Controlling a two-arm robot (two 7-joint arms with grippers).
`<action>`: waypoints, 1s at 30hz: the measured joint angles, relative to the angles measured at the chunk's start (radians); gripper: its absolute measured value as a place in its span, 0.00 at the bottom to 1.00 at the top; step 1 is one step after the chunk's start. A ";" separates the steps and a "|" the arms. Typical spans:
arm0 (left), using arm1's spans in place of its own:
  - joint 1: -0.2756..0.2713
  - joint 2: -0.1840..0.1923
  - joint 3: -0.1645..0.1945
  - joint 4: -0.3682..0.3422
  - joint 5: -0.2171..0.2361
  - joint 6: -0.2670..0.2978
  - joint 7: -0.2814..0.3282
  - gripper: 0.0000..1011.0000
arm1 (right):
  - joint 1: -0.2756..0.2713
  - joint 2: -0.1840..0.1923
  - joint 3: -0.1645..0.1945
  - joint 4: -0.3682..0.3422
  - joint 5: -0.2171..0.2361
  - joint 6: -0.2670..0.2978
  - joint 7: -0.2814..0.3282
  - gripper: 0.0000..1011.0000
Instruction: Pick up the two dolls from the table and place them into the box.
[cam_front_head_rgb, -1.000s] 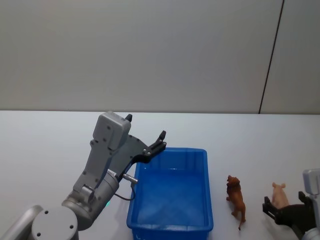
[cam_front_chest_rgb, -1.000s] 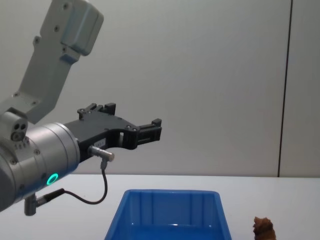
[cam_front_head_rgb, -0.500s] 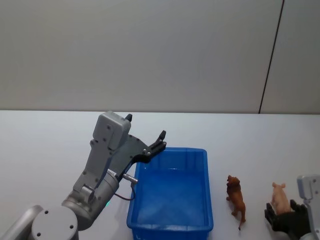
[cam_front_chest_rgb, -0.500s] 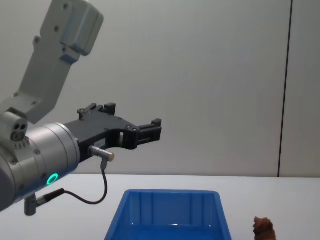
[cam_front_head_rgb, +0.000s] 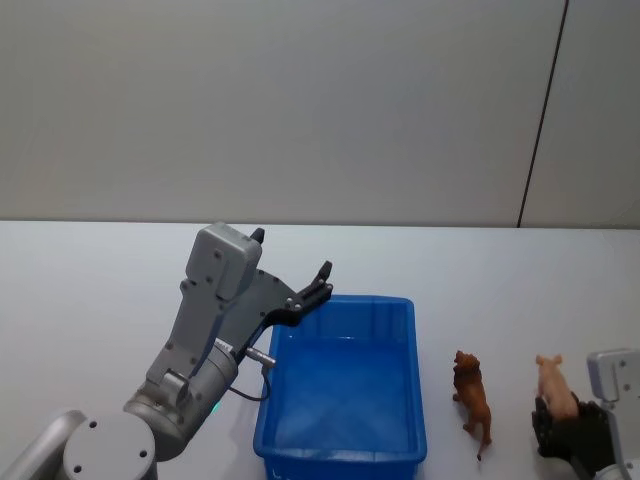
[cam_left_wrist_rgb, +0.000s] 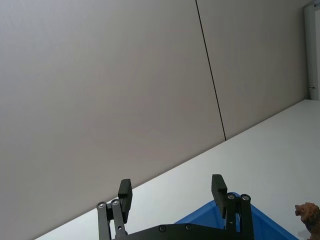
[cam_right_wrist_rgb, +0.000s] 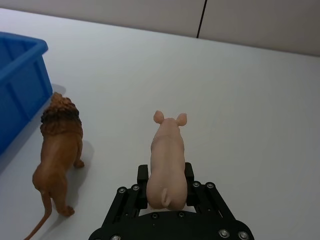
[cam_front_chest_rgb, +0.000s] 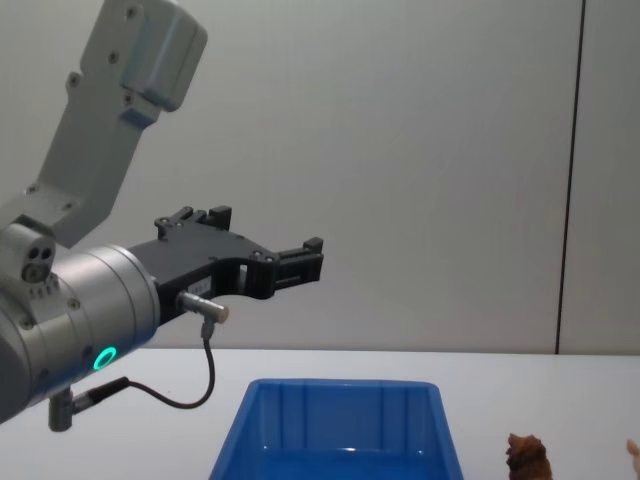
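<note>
The pale peach pig doll (cam_right_wrist_rgb: 166, 155) is clamped at its rear between the fingers of my right gripper (cam_right_wrist_rgb: 166, 176), which is shut on it at the table's near right (cam_front_head_rgb: 575, 440). The pig (cam_front_head_rgb: 553, 384) also peeks in at the chest view's lower right corner (cam_front_chest_rgb: 633, 450). The reddish-brown lion doll (cam_front_head_rgb: 472, 400) stands on the white table (cam_front_head_rgb: 520, 300) between the pig and the blue box (cam_front_head_rgb: 340, 455), and shows beside the pig (cam_right_wrist_rgb: 59, 147). My left gripper (cam_front_head_rgb: 305, 290) hangs open above the box's far left corner (cam_left_wrist_rgb: 171, 192), holding nothing.
The box (cam_front_chest_rgb: 345, 425) has nothing in it. The lion (cam_front_chest_rgb: 527, 458) stands just off the box's right wall (cam_right_wrist_rgb: 20, 75). Open tabletop lies behind and to the right of the dolls. A grey wall rises at the back.
My right gripper came down around the pig and shut on it. The pig has shifted slightly and now shows at the chest view's edge. The left arm stayed still.
</note>
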 joint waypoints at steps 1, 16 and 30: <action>0.000 0.000 0.000 0.000 0.000 0.000 0.000 0.99 | -0.001 0.000 0.000 -0.003 -0.005 -0.006 0.000 0.38; 0.000 0.000 0.000 0.000 0.000 0.000 0.000 0.99 | -0.010 0.010 -0.002 -0.083 -0.070 -0.109 0.063 0.38; 0.000 0.000 0.000 0.000 0.000 0.000 0.000 0.99 | 0.037 -0.015 -0.023 -0.098 -0.086 -0.152 0.230 0.38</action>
